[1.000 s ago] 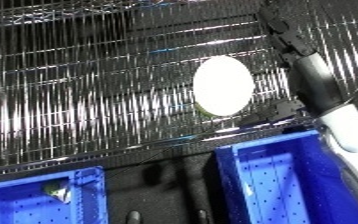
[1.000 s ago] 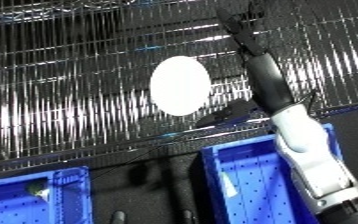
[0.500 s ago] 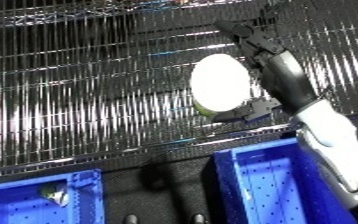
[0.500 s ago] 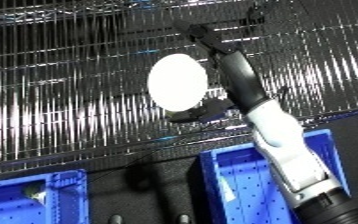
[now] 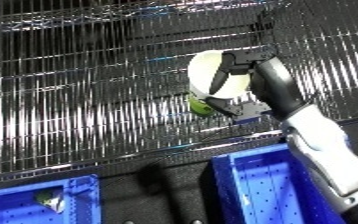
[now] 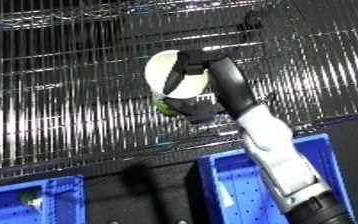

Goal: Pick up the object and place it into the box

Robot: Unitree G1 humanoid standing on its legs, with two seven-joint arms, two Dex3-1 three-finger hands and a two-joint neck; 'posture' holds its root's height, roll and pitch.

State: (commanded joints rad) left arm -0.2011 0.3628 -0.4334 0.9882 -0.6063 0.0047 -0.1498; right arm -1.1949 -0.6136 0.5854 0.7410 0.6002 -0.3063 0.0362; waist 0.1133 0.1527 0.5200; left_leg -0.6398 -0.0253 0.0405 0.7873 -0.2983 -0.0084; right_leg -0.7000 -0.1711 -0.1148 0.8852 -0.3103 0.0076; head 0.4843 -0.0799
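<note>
A pale cup with a green side rests on the wire shelf (image 5: pixel 78 115). My right hand (image 5: pixel 246 75) reaches up from the lower right and covers the object's right side. Its fingers reach over the rim into the cup's open mouth, and the thumb sits below near the green side. A blue bin (image 5: pixel 264 190) lies below the shelf at the lower right, under my right forearm. A second blue bin (image 5: pixel 24 202) sits at the lower left. My left hand shows in neither view.
The shelf's front edge (image 5: pixel 158 150) runs across the picture above the bins. A small greenish item (image 5: pixel 49 200) lies in the lower left bin. A dark gap separates the two bins.
My right hand has swung left from beside the object onto it, and its fingers have gone inside the cup. The camera has shifted slightly.
</note>
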